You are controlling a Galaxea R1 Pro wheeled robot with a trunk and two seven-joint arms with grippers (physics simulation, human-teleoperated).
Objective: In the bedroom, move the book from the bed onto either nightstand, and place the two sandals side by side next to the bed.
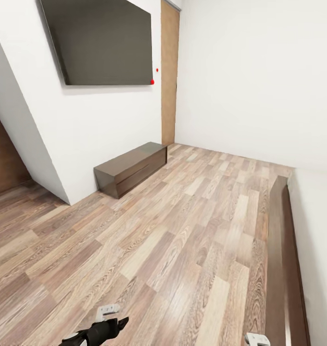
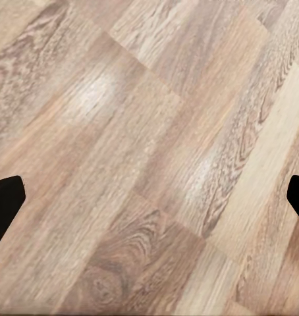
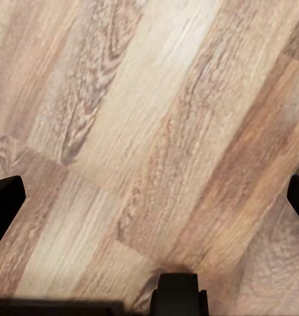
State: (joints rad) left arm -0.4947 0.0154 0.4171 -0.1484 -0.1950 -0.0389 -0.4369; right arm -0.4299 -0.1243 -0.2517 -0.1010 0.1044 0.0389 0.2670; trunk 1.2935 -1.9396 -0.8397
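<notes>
Bedroom approach. The bed (image 1: pixel 298 250), dark frame and white mattress, is seen at the right edge of the head view; book and sandals are not yet located. The left pincer (image 2: pixel 149 197) and right pincer (image 3: pixel 149 191) are held spread and empty over the plank floor (image 1: pixel 182 230). Risk: the base could clip the bed frame or the low cabinet (image 1: pixel 130 168) if turned too tightly.

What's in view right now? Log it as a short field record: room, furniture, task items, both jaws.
room: white walls, wood-plank floor
wall screen: dark panel above the cabinet
cabinet: long low dark-brown cabinet against the wall
bed: dark frame edge with white mattress, at the head view's right
left gripper: jaws wide apart over bare floor
right gripper: jaws wide apart over bare floor
holding: nothing in either
</notes>
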